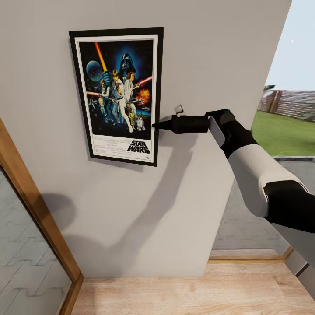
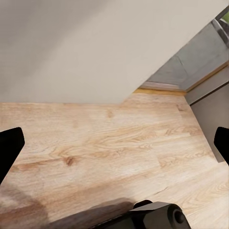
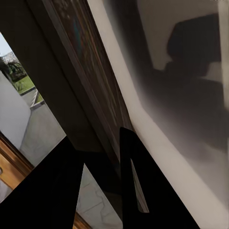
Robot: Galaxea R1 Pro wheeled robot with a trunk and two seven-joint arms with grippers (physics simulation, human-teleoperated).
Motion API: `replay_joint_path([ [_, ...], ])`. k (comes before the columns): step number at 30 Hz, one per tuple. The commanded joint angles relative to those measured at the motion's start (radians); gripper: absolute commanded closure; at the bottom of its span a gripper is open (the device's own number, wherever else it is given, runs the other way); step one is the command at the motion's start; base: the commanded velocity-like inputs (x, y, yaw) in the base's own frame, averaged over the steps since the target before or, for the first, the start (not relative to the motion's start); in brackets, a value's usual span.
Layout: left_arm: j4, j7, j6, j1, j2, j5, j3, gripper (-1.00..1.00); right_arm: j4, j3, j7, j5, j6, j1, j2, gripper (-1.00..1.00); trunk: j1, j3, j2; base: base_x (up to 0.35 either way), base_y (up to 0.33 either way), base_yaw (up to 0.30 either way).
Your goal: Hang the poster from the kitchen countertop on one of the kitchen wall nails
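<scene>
Where the wall stands — one poster (image 1: 117, 94), right hand (image 1: 158, 125) at its edge

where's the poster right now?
In the head view the poster is flat against the grey wall, upper left of the picture, with the right gripper at its right edge near the lower corner.

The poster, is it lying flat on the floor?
No, the poster is up against the grey wall, well above the wooden floor, with the right gripper at its edge.
</scene>
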Motion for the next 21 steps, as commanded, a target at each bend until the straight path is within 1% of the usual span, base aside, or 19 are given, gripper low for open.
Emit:
replay_joint_path([
  [1,-0.001,-0.001,-0.01,0.0,0.0,-0.003,0.001,-1.0,0.0,0.003,-0.001,-0.009,0.008,-0.001,-0.001,1.0,0.001,-0.002,-0.002,0.0,0.0,0.0],
  [16,-0.001,-0.001,-0.01,0.0,0.0,-0.003,0.001,-1.0,0.002,0.003,-0.001,-0.009,0.006,-0.001,-0.001,1.0,0.001,-0.002,-0.002,0.004,0.0,0.0],
  [21,-0.001,-0.001,-0.01,0.0,0.0,-0.003,0.001,-1.0,0.003,0.003,-0.001,-0.009,-0.027,-0.001,-0.001,1.0,0.001,-0.002,-0.002,0.076,0.0,0.0],
])
